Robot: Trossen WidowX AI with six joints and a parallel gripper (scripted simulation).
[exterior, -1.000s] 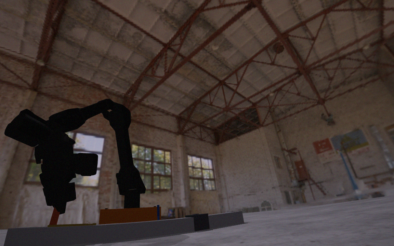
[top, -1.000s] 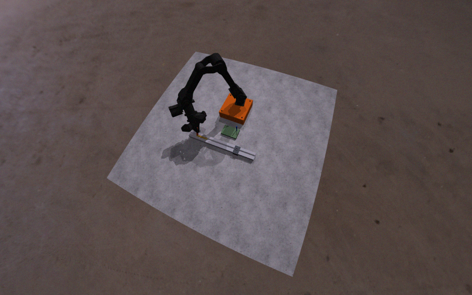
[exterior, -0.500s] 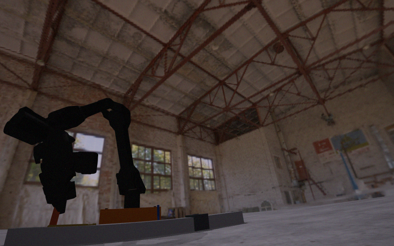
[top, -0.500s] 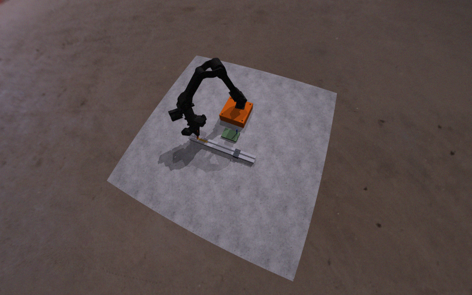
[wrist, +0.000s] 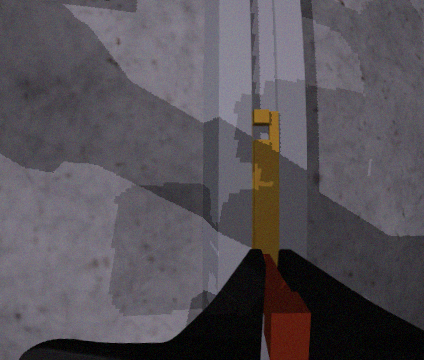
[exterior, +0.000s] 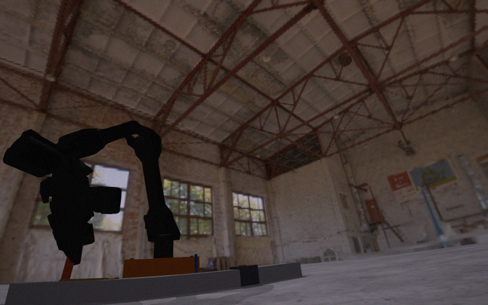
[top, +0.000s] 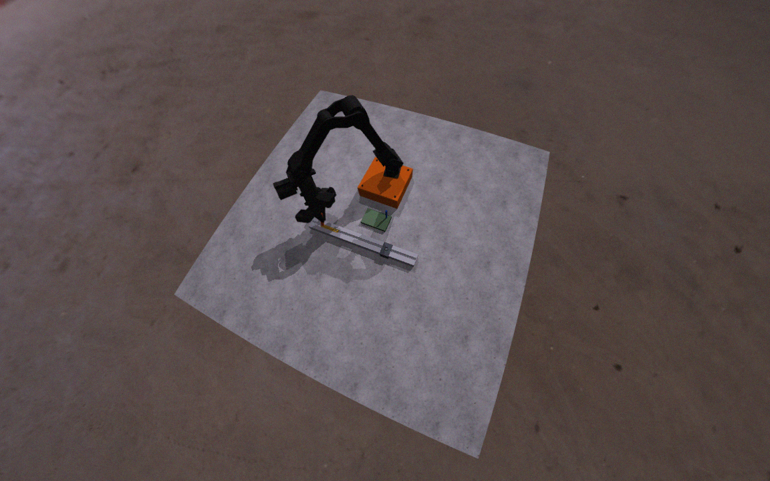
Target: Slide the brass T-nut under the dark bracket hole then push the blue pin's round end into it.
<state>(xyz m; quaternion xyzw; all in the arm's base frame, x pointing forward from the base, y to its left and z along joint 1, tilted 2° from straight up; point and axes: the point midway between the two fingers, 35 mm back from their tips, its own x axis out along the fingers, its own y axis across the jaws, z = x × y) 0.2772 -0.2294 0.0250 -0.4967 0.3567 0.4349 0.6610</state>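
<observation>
Pincer (top: 321, 217) (exterior: 73, 261) (wrist: 268, 260) status: clamping on the orange handle (top: 322, 223) (exterior: 66, 269) (wrist: 290, 332), leaning with it. Brass T-nut (top: 331, 228) (exterior: 90, 279) (wrist: 266, 215) position: lying lengthwise over the slot near one end of the aluminum rail (top: 402, 254) (exterior: 124, 290) (wrist: 237, 65), showing above the top edge; not confirming seating under the lips.

Risks: jamming on a lip, if rolling slightly or going down off-line; twisting in the grip, if pressing too hard through the leaning handle; riding over the lips, if sliding too soon.

Surroundings: dark bracket (top: 383, 252) (exterior: 249, 275) straddling the rail farther along, possibly blocking handle or fingers; blue pin (top: 386, 214) (exterior: 196, 263) standing at the green tray (top: 373, 220), between rail and orange base (top: 375, 199) (exterior: 154, 268).
</observation>
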